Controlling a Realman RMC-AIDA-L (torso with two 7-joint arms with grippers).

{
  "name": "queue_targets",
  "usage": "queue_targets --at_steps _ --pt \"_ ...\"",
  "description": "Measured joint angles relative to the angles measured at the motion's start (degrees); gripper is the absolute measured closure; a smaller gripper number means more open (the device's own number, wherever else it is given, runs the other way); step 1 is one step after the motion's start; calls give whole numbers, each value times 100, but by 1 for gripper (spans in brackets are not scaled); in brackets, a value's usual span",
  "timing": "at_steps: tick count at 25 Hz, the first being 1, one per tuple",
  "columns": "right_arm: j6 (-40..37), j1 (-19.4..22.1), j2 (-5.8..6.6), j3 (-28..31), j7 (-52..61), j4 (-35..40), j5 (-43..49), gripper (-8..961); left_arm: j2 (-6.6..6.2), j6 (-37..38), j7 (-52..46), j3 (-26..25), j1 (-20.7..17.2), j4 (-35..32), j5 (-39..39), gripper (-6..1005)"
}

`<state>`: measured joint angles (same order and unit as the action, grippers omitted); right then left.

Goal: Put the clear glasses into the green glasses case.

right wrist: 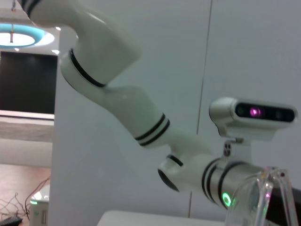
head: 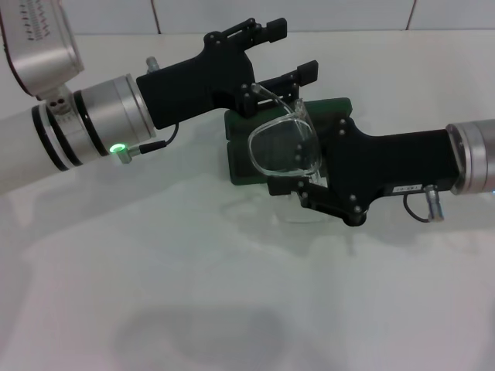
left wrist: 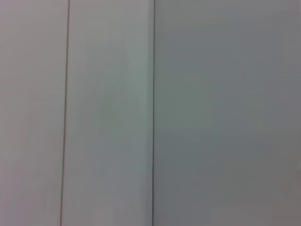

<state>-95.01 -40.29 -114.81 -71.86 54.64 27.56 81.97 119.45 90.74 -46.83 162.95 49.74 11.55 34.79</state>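
Right gripper (head: 298, 193) is reaching in from 3 o'clock, fingers clamped on the clear glasses (head: 285, 147), holding them tilted above the green glasses case (head: 241, 171). Case is lying open on the white surface (head: 232, 294), partly hidden. Left gripper (head: 290, 52) is hovering at the case's 12 o'clock, fingers apart, one touching the glasses' arm.
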Motion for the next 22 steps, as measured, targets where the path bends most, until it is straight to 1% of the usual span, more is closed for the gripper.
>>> queue_targets --at_steps 7,14,22 --pt "269 -22 23 13 144 0 84 840 -3 -19 3 0 14 34 6 210" --pt "538 -28 21 28 257 -3 100 840 -19 -37 3 0 24 49 12 211" --pt "589 -53 24 29 370 -6 99 840 -14 -48 6 0 55 50 -23 211"
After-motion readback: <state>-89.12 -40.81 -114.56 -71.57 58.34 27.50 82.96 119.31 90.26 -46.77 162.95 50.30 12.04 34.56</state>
